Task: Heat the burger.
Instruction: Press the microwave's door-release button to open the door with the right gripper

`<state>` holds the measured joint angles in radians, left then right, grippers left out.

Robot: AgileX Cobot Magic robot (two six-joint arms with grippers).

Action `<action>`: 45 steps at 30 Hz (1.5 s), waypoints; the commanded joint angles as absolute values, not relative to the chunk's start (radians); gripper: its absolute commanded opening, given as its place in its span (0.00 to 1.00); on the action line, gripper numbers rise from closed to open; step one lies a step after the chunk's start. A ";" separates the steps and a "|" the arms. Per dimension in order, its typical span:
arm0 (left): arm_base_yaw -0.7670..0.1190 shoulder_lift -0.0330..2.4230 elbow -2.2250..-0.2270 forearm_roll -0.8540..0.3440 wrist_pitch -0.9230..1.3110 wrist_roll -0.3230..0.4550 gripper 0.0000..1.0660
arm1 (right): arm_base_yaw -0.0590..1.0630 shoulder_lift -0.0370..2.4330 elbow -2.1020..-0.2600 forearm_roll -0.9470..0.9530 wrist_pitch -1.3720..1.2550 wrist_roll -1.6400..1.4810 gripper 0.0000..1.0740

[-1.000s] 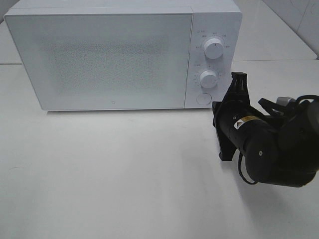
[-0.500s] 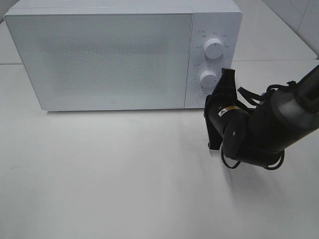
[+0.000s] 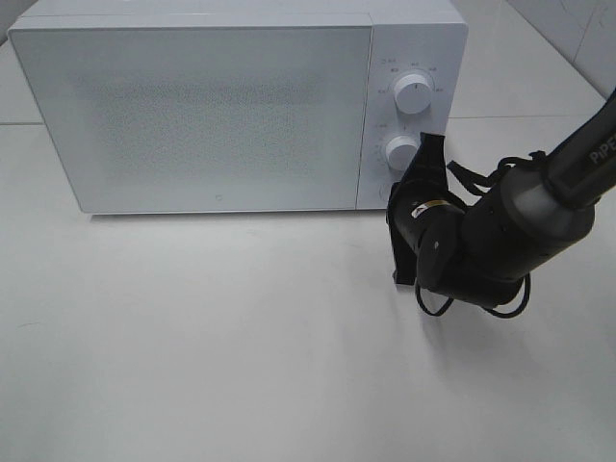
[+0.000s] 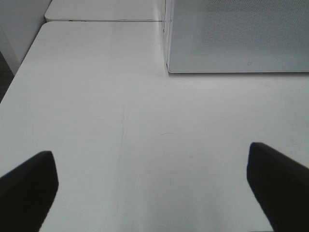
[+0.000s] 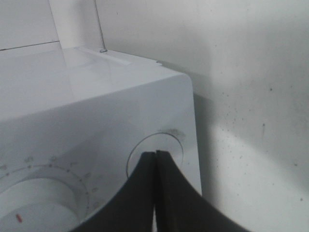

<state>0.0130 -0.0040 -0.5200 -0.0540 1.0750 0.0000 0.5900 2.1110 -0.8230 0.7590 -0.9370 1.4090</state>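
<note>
The burger is out of view in all three views. The white microwave [image 3: 212, 115] stands at the back of the table with its door closed. My right gripper [image 3: 395, 197] is shut, its tips at the low right corner of the control panel. In the right wrist view the closed fingertips [image 5: 155, 155] meet right at the round button [image 5: 169, 142] below the dial [image 5: 38, 203]. Whether they touch it I cannot tell. My left gripper [image 4: 153, 188] shows only in its wrist view, open over bare table, nothing between its fingers [image 4: 29, 188].
Two white knobs, an upper one [image 3: 412, 92] and a lower one [image 3: 401, 152], sit on the panel above the button. The white table [image 3: 212, 346] stretches in front of the microwave. A seam between table tops runs behind it [image 4: 101, 20].
My right arm has swung left and toward the microwave, bringing its shut fingertips up to the round button. The microwave door stays closed and the left gripper has not changed.
</note>
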 commanded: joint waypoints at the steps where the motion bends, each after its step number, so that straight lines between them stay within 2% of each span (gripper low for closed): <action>1: 0.014 -0.022 -0.517 -0.057 1.067 0.000 0.94 | 0.583 2.122 -0.843 0.751 -0.934 1.386 0.00; 18: 0.014 -0.022 -0.517 -0.057 1.067 0.000 0.94 | 0.561 2.156 -0.890 0.753 -0.999 1.379 0.00; 32: 0.014 -0.022 -0.517 -0.057 1.067 0.000 0.94 | 0.561 2.181 -1.012 0.710 -1.171 1.360 0.00; 45: 0.014 -0.022 -0.517 -0.057 1.067 0.000 0.94 | 0.561 2.191 -1.030 0.729 -1.138 1.321 0.00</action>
